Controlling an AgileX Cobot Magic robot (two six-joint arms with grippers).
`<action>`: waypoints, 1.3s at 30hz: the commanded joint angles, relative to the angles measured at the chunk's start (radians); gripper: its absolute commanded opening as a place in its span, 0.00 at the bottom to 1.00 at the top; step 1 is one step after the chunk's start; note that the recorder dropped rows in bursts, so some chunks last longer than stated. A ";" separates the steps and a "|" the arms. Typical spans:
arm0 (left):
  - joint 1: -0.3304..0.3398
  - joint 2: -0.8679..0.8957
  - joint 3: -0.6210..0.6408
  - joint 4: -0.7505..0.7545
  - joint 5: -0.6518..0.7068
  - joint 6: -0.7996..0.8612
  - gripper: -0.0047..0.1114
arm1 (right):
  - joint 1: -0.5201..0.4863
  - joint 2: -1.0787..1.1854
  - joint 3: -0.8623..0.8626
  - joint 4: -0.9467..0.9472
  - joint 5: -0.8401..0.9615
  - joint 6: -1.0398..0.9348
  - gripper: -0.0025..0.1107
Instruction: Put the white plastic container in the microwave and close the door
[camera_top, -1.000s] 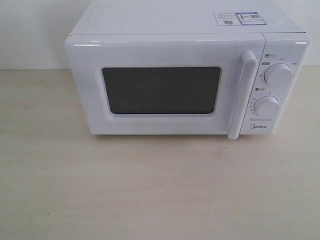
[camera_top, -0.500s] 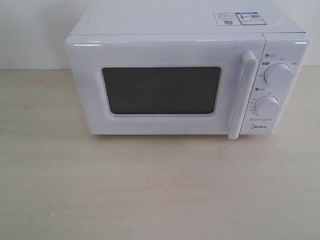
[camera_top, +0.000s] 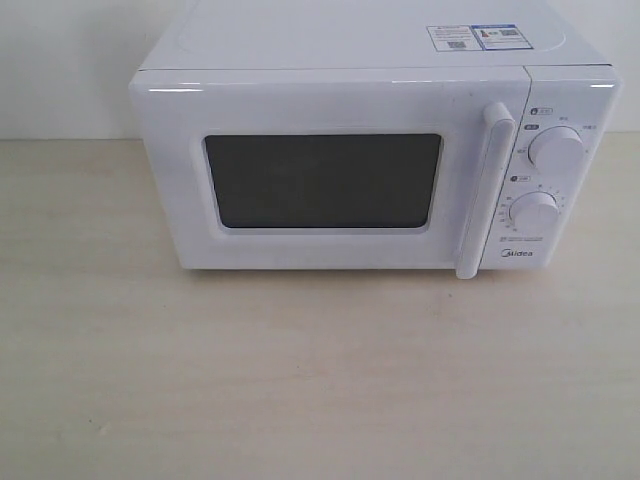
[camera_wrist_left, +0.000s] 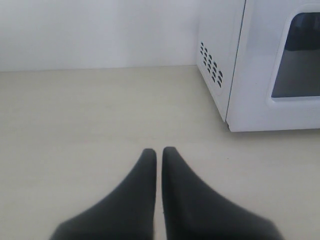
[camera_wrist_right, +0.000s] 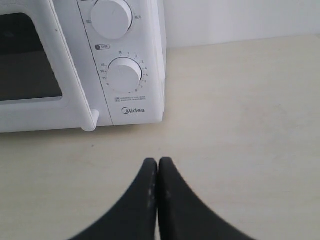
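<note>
1. Microwave (camera_top: 350, 150): white, stood on the pale worktop (camera_top: 300, 400) with two dials (camera_top: 556, 150) on its right panel.
2. Door (camera_top: 320, 100): shut and flush with the front. Its dark window (camera_top: 322, 181) showed nothing of the inside.
3. Container: not seen in any view, neither on the worktop nor in either hand. Whether it sat behind the dark window could not be told.
4. Step in hand, as a judgement: the scene read either as a finished job or as one not yet begun.
   - If finished, only a check that the door seam lay even all round was called for.
   - If not begun, the door would need opening first.
5. Advice for opening:
   - Take the long upright handle (camera_top: 485, 190) near its middle.
   - Pull along the door's swing, not straight out.
   - Keep the pull gentle so the light oven did not slide on the worktop.
   - The right arm lay nearer the handle.
6. Left hand (camera_wrist_left: 159, 152): fingers together with only a hairline slit between them, holding nothing. It was low over bare worktop, pointed past the vented side (camera_wrist_left: 211, 64) of the microwave and apart from it.
7. Right hand (camera_wrist_right: 158, 162): fingers pressed together and empty. It was low over the worktop, aimed toward the lower dial and the foot of the handle, touching neither.
</note>
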 joint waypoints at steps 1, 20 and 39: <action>-0.003 -0.002 0.004 -0.008 0.001 0.004 0.08 | -0.002 -0.004 0.005 0.002 -0.002 -0.007 0.02; -0.003 -0.002 0.004 -0.008 0.001 0.004 0.08 | 0.000 -0.004 0.005 0.010 -0.002 0.069 0.02; -0.003 -0.002 0.004 -0.008 0.001 0.004 0.08 | 0.067 -0.004 0.005 0.010 -0.001 -0.151 0.02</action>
